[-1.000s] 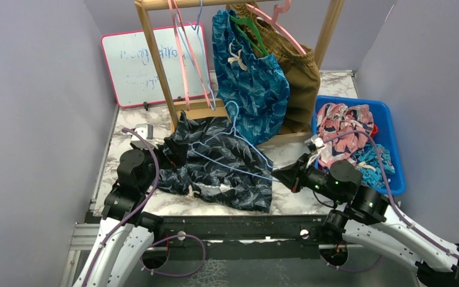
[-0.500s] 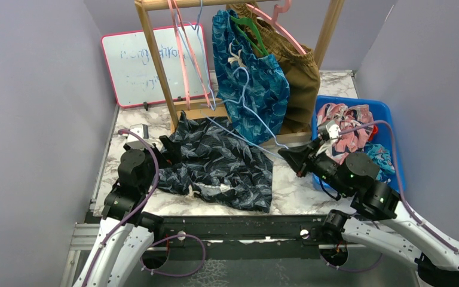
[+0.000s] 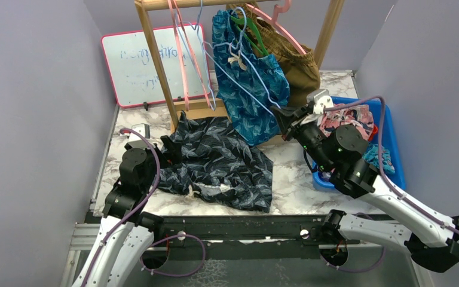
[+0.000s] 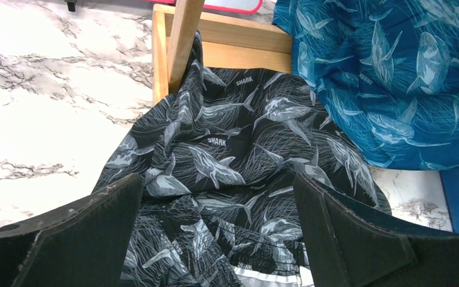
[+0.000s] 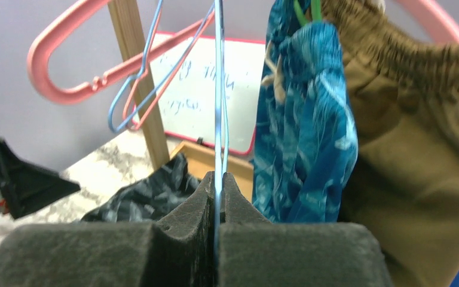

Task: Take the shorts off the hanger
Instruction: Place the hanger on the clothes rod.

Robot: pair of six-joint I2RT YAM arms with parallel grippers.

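Blue hanger (image 5: 218,119) pinched; shorts (image 4: 233,179) overlap rack (image 4: 239,43).

1. Top external: high at the near edge, looking down and forward over the table (image 3: 296,176) to the wooden rack (image 3: 158,66).
2. Left wrist: low, close over the black shorts (image 4: 233,161), facing the rack foot.
3. Right wrist: raised, facing the rack; shares the whiteboard (image 5: 185,95) with top.
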